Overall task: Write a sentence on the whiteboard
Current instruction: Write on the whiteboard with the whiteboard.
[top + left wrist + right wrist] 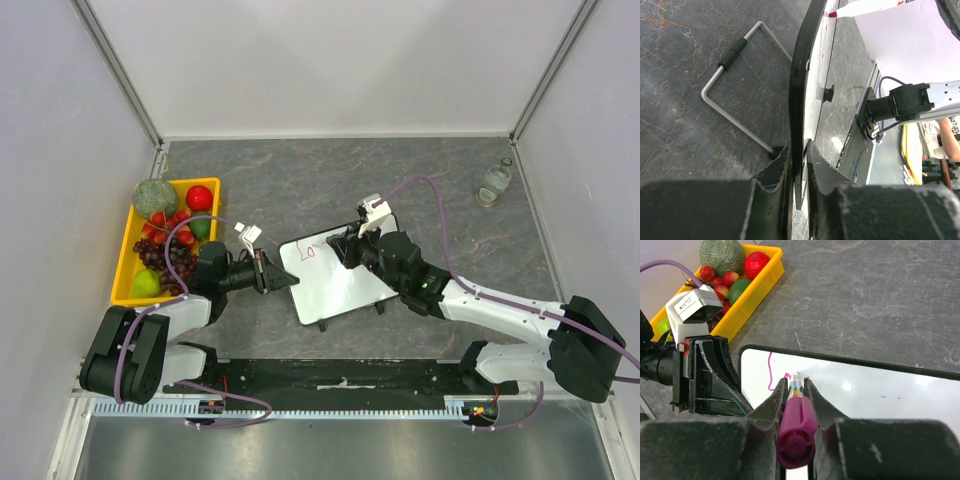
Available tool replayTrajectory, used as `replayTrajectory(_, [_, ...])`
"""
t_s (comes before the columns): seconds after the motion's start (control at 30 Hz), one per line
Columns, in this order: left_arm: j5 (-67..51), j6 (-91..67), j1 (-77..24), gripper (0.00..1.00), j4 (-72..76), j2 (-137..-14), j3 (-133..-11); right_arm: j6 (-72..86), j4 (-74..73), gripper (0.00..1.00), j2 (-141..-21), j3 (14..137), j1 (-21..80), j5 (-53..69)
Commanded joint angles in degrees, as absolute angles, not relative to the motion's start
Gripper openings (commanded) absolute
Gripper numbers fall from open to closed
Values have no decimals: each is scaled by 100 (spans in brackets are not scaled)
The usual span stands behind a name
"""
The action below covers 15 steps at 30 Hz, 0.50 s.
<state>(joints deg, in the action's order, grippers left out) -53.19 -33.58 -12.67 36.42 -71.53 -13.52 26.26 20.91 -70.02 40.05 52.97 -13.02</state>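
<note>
While pinching the thin black rim of the glossy whiteboard (pixel 335 285), left gripper (pixel 799 165) closed, right gripper (pixel 796 387) clamped round a magenta-capped marker (pixel 796 427), sentence (pixel 771 372) merely a thin pink squiggle just beyond those fingertips.
</note>
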Motion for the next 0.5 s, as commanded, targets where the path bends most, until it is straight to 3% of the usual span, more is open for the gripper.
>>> replayTrajectory(0.0, [-5352,-3278,-1283,2,3779,-7154,-1406,2716,2382,0,-7101,3955,5256,-1468])
replayTrajectory(0.47, [-5344,-3287,-1274,2,3788,-7154,-1406,2716,2277,0,-6926,3586,5238,-1503])
